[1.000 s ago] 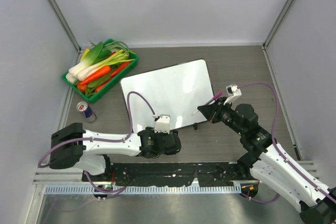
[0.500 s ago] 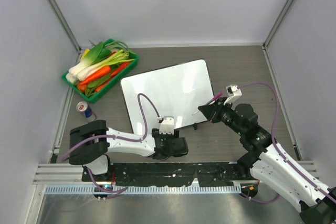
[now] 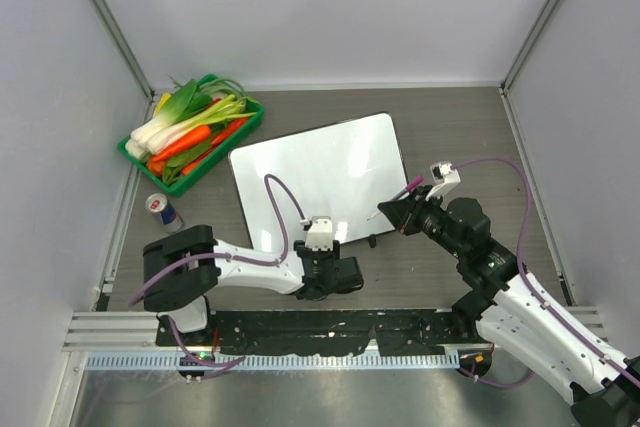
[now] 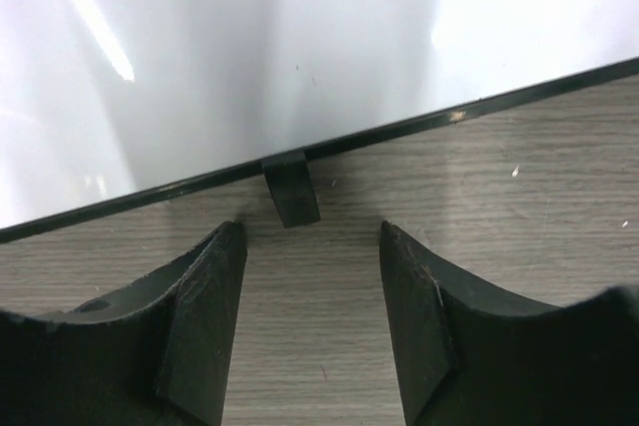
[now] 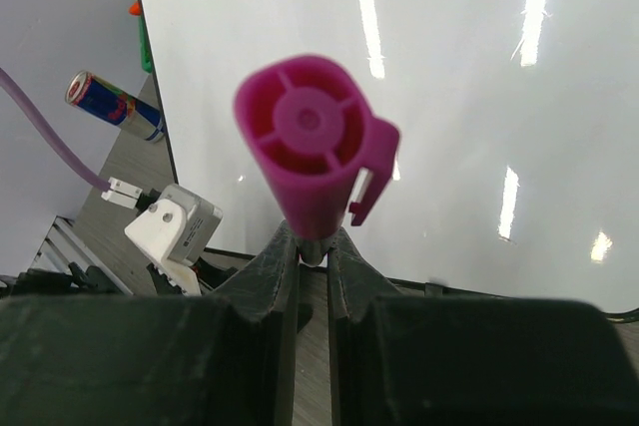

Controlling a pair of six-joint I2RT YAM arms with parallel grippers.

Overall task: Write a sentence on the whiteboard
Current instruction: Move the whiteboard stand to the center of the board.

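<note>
The whiteboard [image 3: 320, 172] lies flat and tilted on the table, glossy white with a thin black frame. Its surface is blank; no pink sentence shows in any view. My left gripper [image 3: 325, 259] is open and empty at the board's near edge. In the left wrist view [image 4: 312, 236] its fingers point at a small black clip [image 4: 290, 190] on the board's edge [image 4: 250, 47]. My right gripper [image 3: 392, 211] is shut on a magenta marker [image 3: 412, 185] at the board's near right corner. The right wrist view shows the marker's end [image 5: 310, 142] over the board [image 5: 449, 97], gripper [image 5: 313, 246] below.
A green tray [image 3: 135, 152] of leeks and carrots stands at the back left. A blue-and-silver drink can [image 3: 165, 210] stands left of the board and shows in the right wrist view [image 5: 115, 107]. A second clip [image 3: 372, 240] sits near the right gripper. Grey walls enclose the table.
My left arm has swung right and down toward the board's near edge, bringing its gripper in front of the clip. The right arm and marker have not moved.
</note>
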